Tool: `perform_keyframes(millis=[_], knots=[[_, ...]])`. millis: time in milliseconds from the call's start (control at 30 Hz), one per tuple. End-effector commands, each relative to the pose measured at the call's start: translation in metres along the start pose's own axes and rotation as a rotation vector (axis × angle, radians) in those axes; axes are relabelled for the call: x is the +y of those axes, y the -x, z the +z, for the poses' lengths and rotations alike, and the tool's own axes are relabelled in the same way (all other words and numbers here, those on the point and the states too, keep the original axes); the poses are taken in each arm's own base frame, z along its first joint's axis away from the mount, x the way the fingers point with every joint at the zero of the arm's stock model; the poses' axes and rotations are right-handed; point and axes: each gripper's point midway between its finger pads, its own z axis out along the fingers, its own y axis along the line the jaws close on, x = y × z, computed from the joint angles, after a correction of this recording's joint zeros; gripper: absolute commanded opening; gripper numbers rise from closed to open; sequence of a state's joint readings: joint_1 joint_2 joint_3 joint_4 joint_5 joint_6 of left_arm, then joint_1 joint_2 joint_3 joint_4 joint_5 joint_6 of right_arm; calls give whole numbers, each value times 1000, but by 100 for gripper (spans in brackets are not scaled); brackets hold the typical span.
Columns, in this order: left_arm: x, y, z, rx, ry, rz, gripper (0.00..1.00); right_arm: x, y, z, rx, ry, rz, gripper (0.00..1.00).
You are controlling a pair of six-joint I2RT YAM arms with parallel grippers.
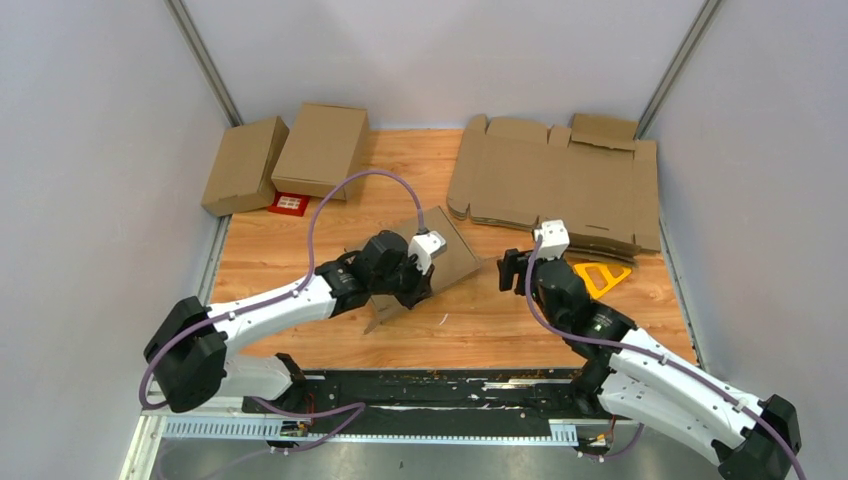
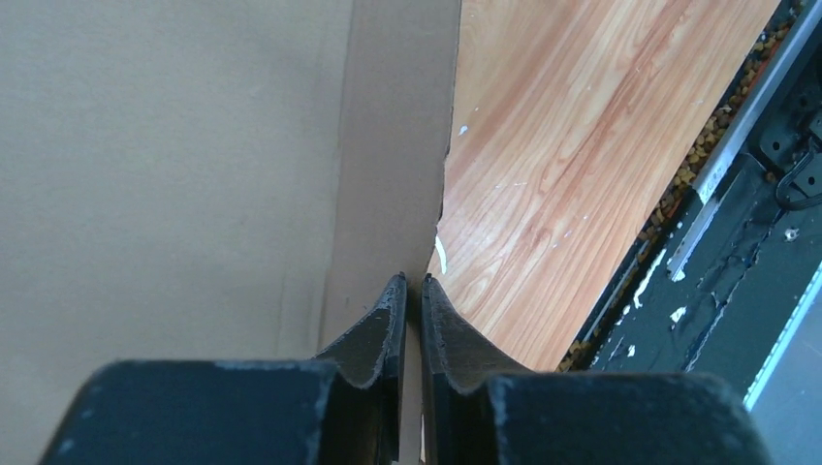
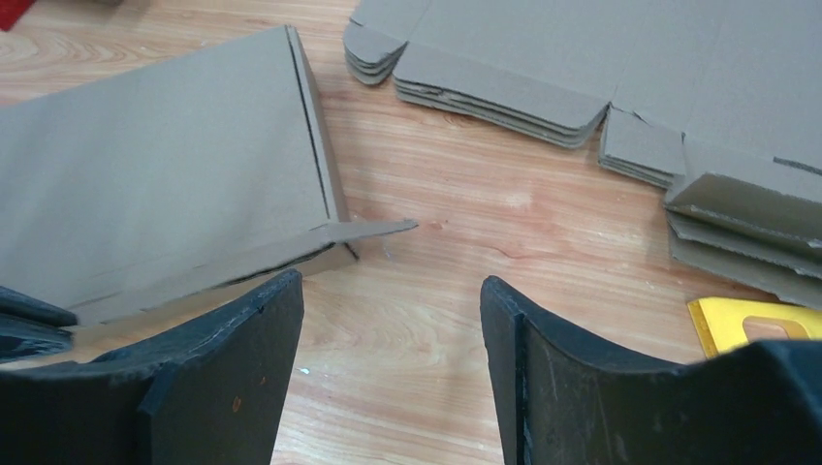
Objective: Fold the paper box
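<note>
The paper box (image 1: 447, 252) is a plain brown cardboard piece, partly folded, lying tilted at mid-table. It fills the left of the left wrist view (image 2: 194, 145) and shows at the left of the right wrist view (image 3: 165, 184) with a thin flap sticking out to the right. My left gripper (image 1: 418, 285) is shut on the box's near edge, the fingertips (image 2: 393, 300) pinching a side flap. My right gripper (image 1: 510, 267) is open and empty just right of the box, above bare wood, its fingers (image 3: 262, 320) wide apart.
A wide stack of notched cardboard sheets (image 1: 560, 185) lies at the back right, also seen from the right wrist (image 3: 582, 58). Two folded boxes (image 1: 322, 150) and a small red card (image 1: 290, 204) sit at the back left. A yellow tool (image 1: 600, 275) lies right of my right gripper.
</note>
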State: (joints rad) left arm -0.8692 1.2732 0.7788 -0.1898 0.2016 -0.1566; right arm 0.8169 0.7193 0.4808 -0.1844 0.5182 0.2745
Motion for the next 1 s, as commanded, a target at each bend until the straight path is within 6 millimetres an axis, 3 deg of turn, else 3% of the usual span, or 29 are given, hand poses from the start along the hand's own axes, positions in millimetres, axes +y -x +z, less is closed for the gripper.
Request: perform_keyframes(millis=[0,133,267,400,633,733,800,967], knots=[[7,-32,14,64,28,-68,15,23,40,-5,-57,93,-6,68],[6,-47,23,101,10,-86,17,44,53,-4,-30,172,-13,67],[8,-53,27,114,23,-107,18,53,53,5,-4,181,-29,67],[9,-30,12,75,50,-89,25,56,52,16,25,160,-47,67],[9,13,-31,-66,103,-71,38,67,50,38,95,169,-39,66],[25,15,-47,-111,203,-98,46,73,49,48,128,208,-14,66],[46,12,-55,-132,303,-158,55,76,45,58,173,235,3,67],[97,-11,-65,-169,480,-319,62,74,34,93,279,252,29,63]])
